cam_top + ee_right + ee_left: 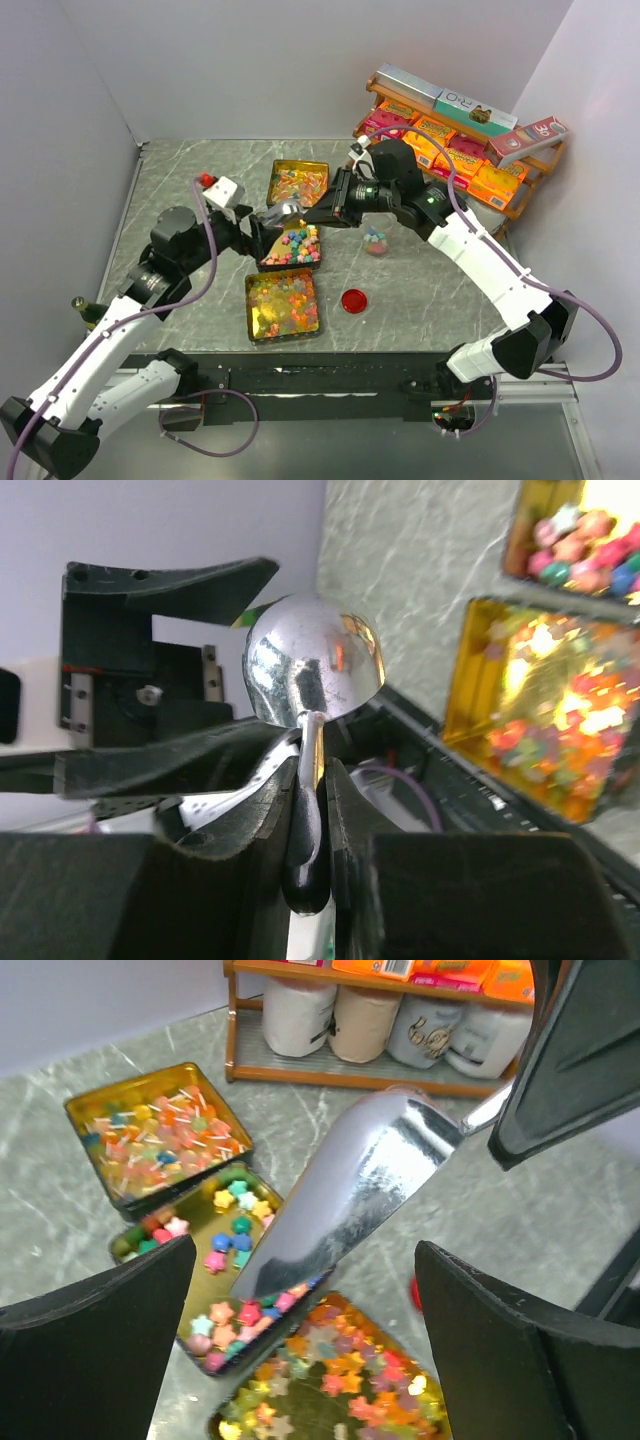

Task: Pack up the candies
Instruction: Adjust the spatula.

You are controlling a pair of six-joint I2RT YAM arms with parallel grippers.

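Right-to-left scoop handover judged in hand; right gripper (312, 770) clamps the scoop (350, 1190) handle over the candies (293, 247); left gripper (300, 1270) stands wide, gripping nothing; next move calls for the left gripper to close on the scoop.

The top external camera sits high behind the arm bases and looks down and forward over the whole table (190, 170), as far as the shelf (455, 150) at the back right. The left wrist camera rides just behind the left gripper (305, 1250), close above the gold trays (125, 1085), and faces that same shelf. The right wrist camera is nearest of all and seemingly rolled on its side. It looks along the right gripper (312, 810) at the scoop (310, 665). All three views share the scoop and trays.
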